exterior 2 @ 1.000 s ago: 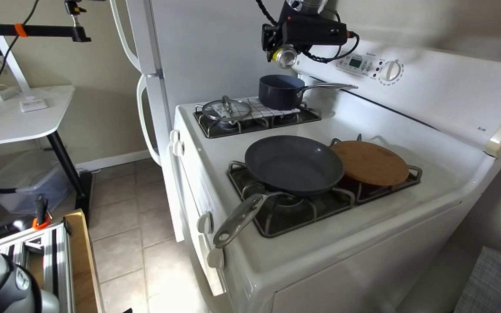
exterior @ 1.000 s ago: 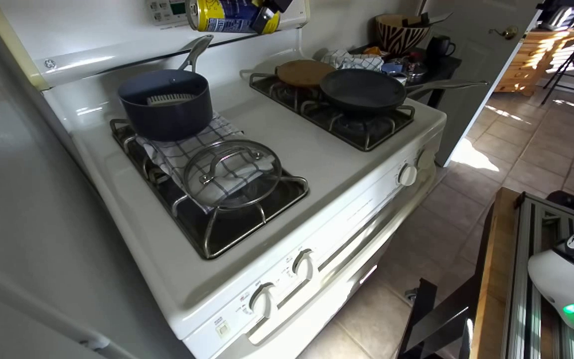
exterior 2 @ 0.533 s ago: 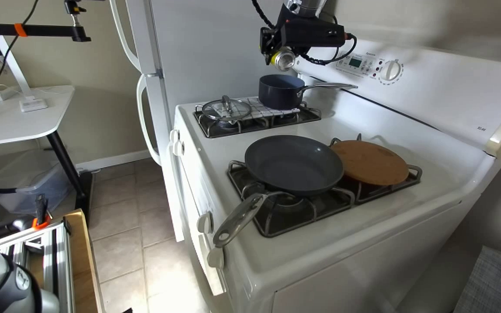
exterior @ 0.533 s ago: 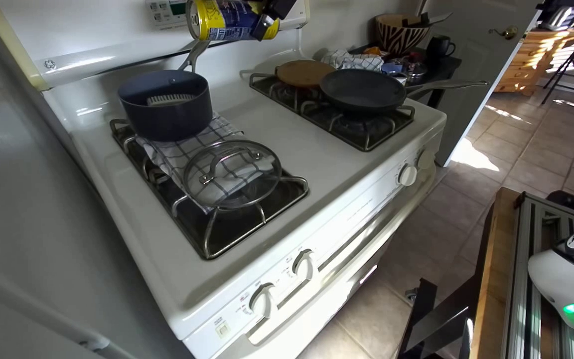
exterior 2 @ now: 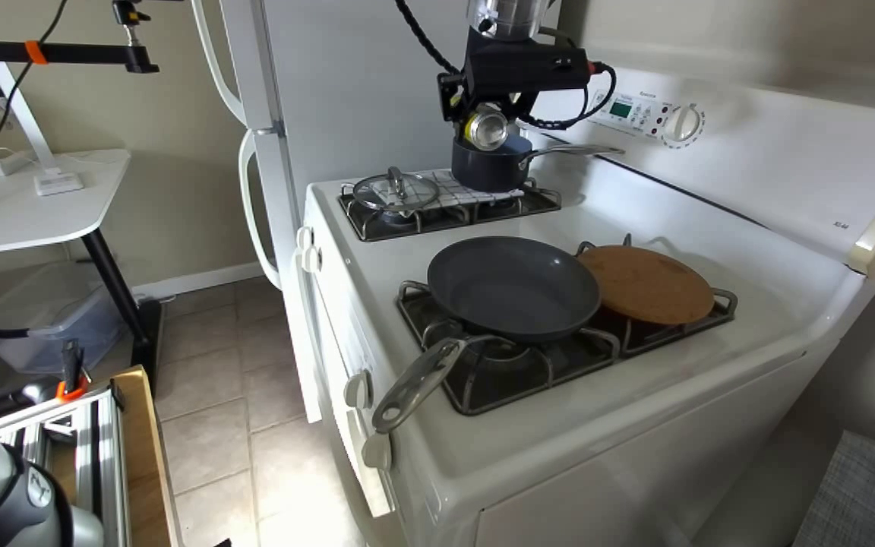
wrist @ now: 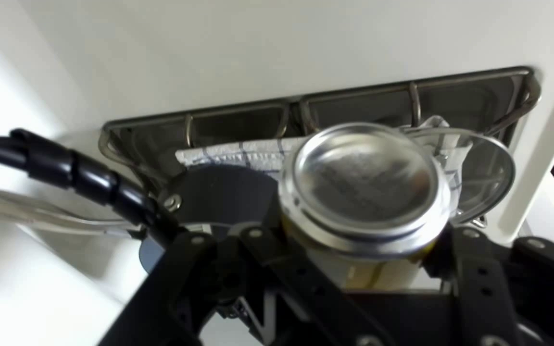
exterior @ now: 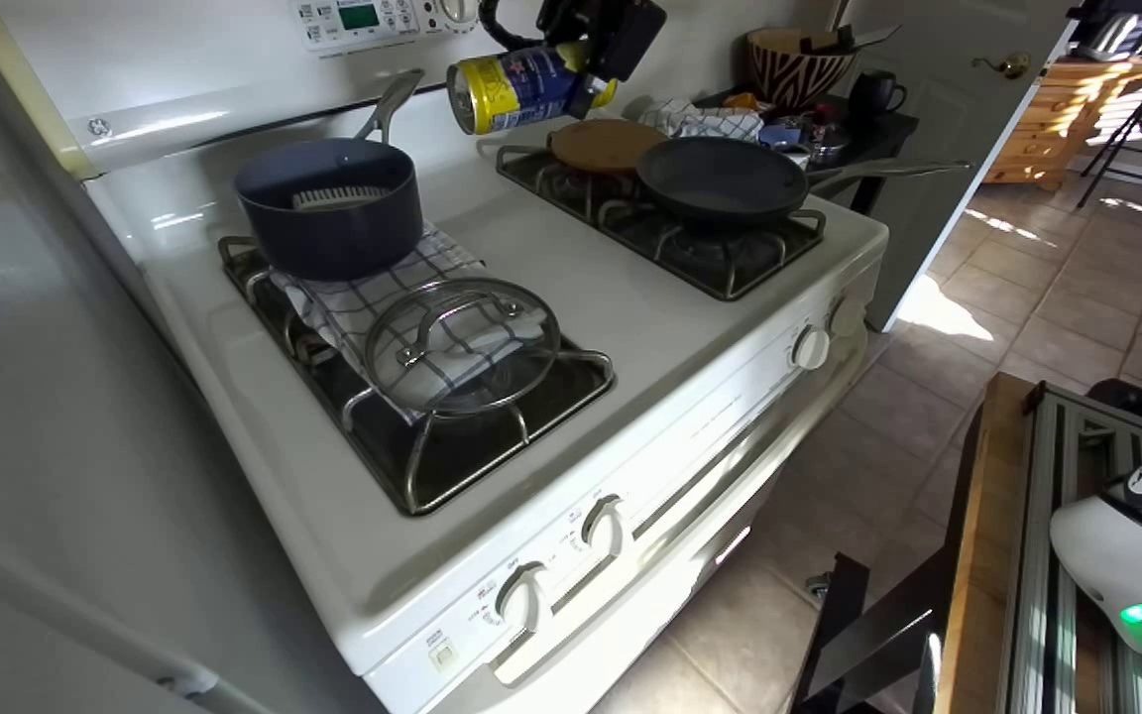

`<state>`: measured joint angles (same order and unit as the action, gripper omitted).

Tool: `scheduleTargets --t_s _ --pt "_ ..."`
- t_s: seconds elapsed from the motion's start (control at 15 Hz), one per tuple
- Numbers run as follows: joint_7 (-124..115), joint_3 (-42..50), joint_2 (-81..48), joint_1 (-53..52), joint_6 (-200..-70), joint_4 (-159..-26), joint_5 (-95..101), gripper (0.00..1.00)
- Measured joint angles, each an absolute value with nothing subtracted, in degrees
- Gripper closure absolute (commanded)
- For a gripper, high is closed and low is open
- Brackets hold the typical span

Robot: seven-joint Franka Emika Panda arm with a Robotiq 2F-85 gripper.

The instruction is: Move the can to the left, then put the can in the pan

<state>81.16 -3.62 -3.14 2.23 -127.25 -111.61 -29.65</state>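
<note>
The Robotiq gripper (wrist: 359,238) is closed about the yellow-and-blue can (exterior: 512,91), one finger on either side, and holds it in the air above the stove (exterior: 601,288) (left and right as faced from the stove's front). The can lies roughly on its side, slightly tilted, with one metal end toward the left and the other toward the right; it appears to touch nothing but the gripper. Its exact place is hard to judge: left of the black skillet (exterior 2: 513,281), and over or near the left burner grate (exterior: 416,464). On that grate stand the dark-blue saucepan (exterior: 333,235), far, and the glass lid (exterior: 462,349), near, the latter lying on a checked towel (exterior: 422,266). On the right, the skillet stands near, with a round wooden board (exterior 2: 654,285) beside it, far. The step in hand is most likely the transfer to the skillet, the leftward shift being apparently complete. The next move calls for carrying the can right and probably nearer, centring it over the skillet, lowering it within the rim, and only then parting the fingers. Released on its side, it could roll.
</note>
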Motion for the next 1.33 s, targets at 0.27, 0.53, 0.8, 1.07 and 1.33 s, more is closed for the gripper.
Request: scheduleTargets --t_s 0.27,0.53,0.8,1.07,1.33 --pt "77.6 -0.5 4.7 2.7 -129.8 -122.8 -27.2 0.64" --pt "70.1 3.5 9.6 4.2 -135.5 -131.7 -22.0 0.64" --pt "61.8 7.1 11.0 6.5 -139.6 -136.0 -16.6 0.64" --pt "55.4 8.5 11.1 7.1 -140.0 -137.0 -12.9 0.64" --pt "51.6 8.5 11.3 6.9 -140.9 -138.3 -11.9 0.64"
